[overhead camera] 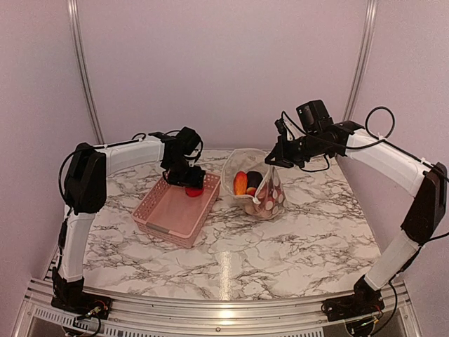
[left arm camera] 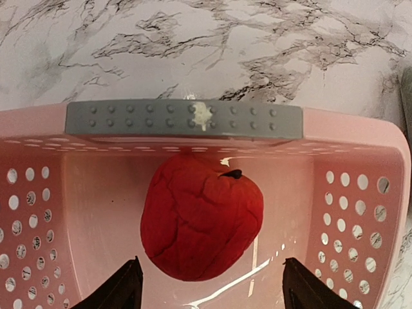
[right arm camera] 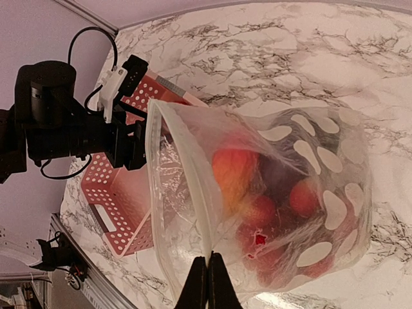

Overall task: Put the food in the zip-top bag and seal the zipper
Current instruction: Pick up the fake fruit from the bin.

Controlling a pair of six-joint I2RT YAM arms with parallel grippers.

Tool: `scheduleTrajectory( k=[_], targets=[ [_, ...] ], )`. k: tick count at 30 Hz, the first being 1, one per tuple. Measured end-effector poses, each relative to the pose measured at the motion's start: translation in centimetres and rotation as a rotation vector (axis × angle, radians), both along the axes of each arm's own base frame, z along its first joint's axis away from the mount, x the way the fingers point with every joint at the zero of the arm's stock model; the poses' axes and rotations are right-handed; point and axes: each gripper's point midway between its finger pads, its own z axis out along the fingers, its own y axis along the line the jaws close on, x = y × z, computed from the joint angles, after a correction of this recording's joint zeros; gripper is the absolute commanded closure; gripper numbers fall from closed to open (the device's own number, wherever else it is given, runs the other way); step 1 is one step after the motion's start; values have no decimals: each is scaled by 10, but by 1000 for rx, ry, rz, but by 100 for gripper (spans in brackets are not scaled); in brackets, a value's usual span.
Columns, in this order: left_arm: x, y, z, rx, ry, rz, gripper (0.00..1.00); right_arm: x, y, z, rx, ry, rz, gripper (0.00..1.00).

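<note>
In the top view the pink basket (overhead camera: 175, 235) lies left of centre. The zip-top bag (overhead camera: 270, 203) stands at centre, mouth up and leaning toward the basket. The right gripper (right arm camera: 207, 283) is pinched closed on the zipper (right arm camera: 187, 187), which runs from upper left to bottom centre of the right wrist view (there the bag's length lies left to right). An orange piece (right arm camera: 233, 172) and red food (right arm camera: 302, 196) lie inside. The left gripper (left arm camera: 209, 293) stands spread either side of the red tomato (left arm camera: 201, 225) in the basket, stem tip toward upper right
</note>
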Motion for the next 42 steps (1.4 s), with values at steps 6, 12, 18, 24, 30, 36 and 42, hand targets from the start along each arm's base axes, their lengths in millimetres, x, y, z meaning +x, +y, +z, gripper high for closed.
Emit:
scheduleTrajectory(
  k=[6, 12, 18, 24, 30, 36, 42],
  targets=[
    [4, 0, -15, 15, 12, -9, 26, 0, 0, 0, 0, 0, 0, 100],
    [9, -2, -19, 14, -2, -12, 33, -2, -1, -1, 0, 1, 0, 100],
    [15, -6, -16, -4, -30, -13, 30, -6, -3, -4, -4, 10, -2, 100],
    [17, -9, -23, -11, -29, -19, 32, -8, -4, -5, -9, 16, -1, 100],
    [17, -10, -25, -15, -26, -22, 45, -9, -5, -6, -12, 23, -1, 100],
    [1, -2, -18, -47, -16, 17, 51, -10, -6, -4, -11, 19, -2, 100],
    [-25, 6, 47, -157, -79, 70, 54, -13, -7, -4, -10, 22, -4, 100]
  ],
)
